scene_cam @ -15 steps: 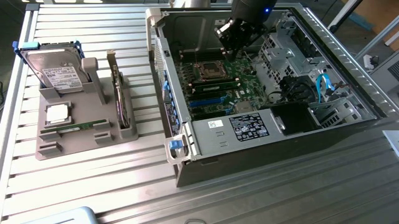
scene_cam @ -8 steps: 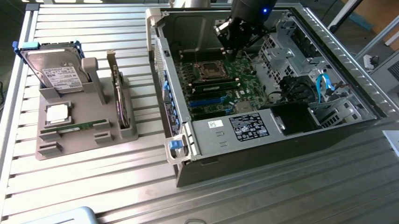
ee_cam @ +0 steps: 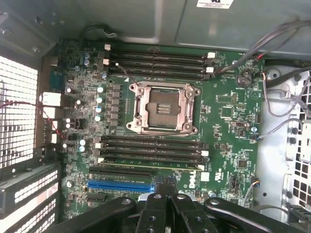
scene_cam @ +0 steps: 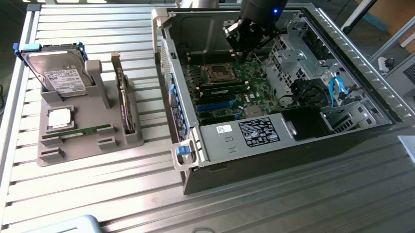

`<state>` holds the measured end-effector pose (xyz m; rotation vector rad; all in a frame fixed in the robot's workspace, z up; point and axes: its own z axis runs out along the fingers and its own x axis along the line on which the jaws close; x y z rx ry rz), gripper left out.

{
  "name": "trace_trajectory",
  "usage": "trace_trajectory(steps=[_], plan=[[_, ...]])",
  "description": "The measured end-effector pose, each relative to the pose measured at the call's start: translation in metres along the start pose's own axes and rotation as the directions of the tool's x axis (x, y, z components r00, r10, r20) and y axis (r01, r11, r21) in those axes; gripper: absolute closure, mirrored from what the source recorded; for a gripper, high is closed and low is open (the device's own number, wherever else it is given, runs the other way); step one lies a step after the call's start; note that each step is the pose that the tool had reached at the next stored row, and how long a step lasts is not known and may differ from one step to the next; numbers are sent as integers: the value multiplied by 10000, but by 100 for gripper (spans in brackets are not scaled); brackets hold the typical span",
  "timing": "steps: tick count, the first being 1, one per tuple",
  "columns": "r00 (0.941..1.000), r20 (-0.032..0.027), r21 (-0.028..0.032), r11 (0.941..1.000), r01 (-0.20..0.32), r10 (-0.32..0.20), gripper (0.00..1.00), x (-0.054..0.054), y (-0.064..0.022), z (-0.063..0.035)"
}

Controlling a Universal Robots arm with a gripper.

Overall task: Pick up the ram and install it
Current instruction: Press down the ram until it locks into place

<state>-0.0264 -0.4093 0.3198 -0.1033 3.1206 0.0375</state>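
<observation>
The ram, a thin green stick, lies in the rear ram groove of the grey holder at the exterior view's left. My gripper hangs inside the open computer case, above the motherboard and far from the holder. In the wrist view its black fingers are pressed together with nothing between them, over the board edge near the blue slot. The processor socket has dark memory slots on both sides. A thin green strip stands in a slot beside the socket.
The holder also carries a hard drive, a square silver chip and an upright green card with a bracket. Cables and a blue lead crowd the case's drive side. Everything rests on a slatted metal table.
</observation>
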Motion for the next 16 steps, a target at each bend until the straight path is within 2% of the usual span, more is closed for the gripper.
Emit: trace_trajectory(steps=[16], plan=[[9998, 14, 5, 9998, -187, 187, 90, 0, 0, 0]])
